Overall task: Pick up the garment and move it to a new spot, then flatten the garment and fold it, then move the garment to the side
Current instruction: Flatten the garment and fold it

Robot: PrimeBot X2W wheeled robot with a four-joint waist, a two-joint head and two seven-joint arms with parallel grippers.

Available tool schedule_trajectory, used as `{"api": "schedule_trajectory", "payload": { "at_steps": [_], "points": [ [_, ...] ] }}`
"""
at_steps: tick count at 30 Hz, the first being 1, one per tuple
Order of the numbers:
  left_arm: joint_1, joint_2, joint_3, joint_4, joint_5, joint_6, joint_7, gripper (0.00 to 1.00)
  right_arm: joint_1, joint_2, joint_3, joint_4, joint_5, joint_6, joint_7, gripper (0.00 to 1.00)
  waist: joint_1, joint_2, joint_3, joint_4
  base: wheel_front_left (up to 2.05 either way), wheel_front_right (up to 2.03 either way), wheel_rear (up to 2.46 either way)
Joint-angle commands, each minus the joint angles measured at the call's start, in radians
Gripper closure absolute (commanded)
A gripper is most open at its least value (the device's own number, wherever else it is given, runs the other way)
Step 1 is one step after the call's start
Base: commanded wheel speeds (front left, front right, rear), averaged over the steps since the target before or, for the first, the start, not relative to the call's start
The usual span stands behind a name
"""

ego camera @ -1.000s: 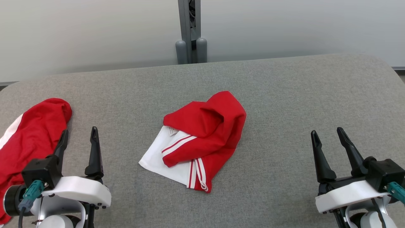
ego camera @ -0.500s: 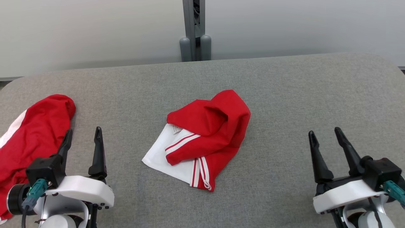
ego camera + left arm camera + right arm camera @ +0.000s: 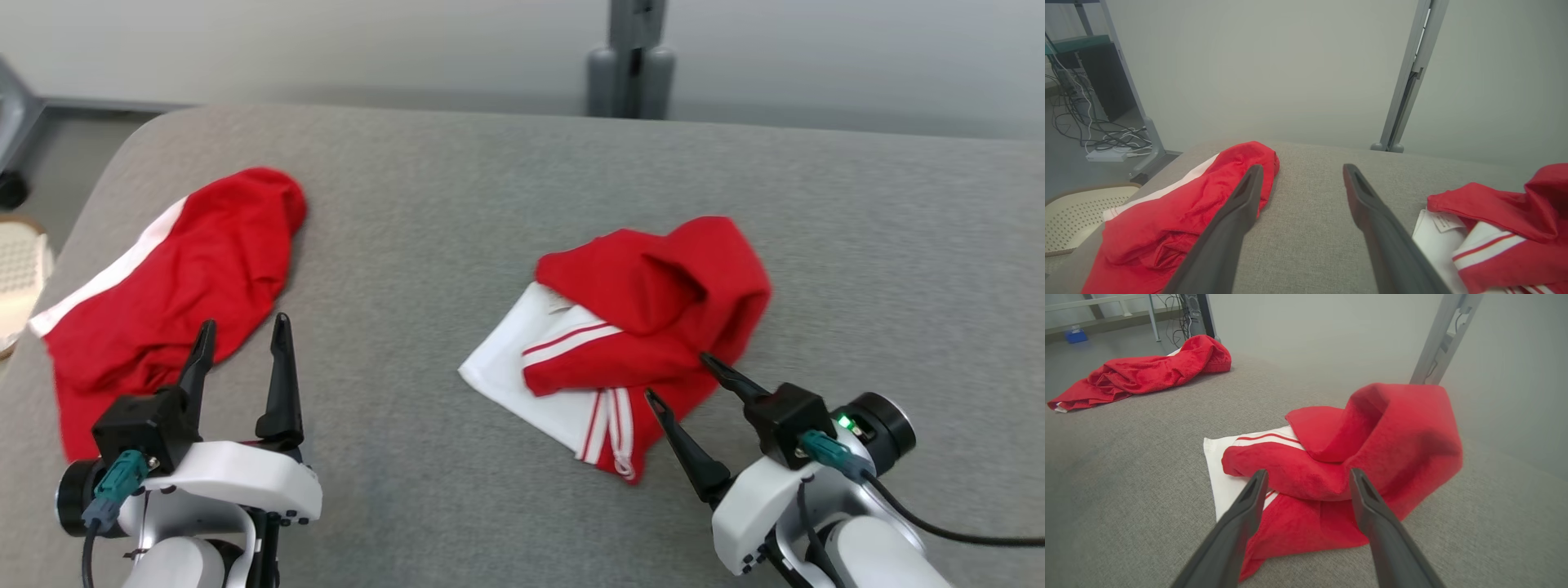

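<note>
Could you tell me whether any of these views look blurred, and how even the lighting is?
Head view: the middle garment is slightly smeared at its edges; light is soft and even, shadows faint, no glare. Right wrist view: that garment's raised fold looks blurred. Left wrist view: the other garment is fairly crisp.
</note>
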State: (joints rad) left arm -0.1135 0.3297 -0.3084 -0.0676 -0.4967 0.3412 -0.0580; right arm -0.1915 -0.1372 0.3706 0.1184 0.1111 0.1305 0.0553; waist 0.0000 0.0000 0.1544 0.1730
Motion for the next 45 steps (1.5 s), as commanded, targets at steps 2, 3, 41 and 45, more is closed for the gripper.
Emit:
{"api": "schedule_trajectory", "payload": {
  "at_steps": [2, 3, 41, 45],
  "points": [
    [-0.025, -0.012, 0.001, 0.015, -0.011, -0.010, -0.019, 0.00, -0.049, -0.039, 0.051, 0.023, 0.002, 0.000, 0.025, 0.00, 0.0000, 0.0000, 0.053, 0.085, 0.00, 0.00, 0.00],
    [-0.030, -0.016, -0.003, 0.022, -0.014, -0.016, -0.026, 0.00, -0.069, -0.056, 0.070, 0.032, 0.007, 0.000, 0.037, 0.00, 0.0000, 0.0000, 0.064, 0.103, 0.00, 0.00, 0.00],
    [-0.126, 0.001, -0.041, 0.095, -0.015, -0.075, -0.055, 0.00, -0.051, 0.055, -0.306, -0.031, 0.135, 0.001, -0.100, 1.00, 0.0000, 0.0000, 0.073, -0.082, 0.00, 0.00, 0.00],
    [-0.122, 0.008, -0.047, 0.086, -0.011, -0.072, -0.042, 0.00, -0.017, 0.060, -0.324, -0.006, 0.146, 0.001, -0.103, 1.00, 0.0000, 0.0000, 0.071, -0.105, 0.00, 0.00, 0.00]
  ]
}}
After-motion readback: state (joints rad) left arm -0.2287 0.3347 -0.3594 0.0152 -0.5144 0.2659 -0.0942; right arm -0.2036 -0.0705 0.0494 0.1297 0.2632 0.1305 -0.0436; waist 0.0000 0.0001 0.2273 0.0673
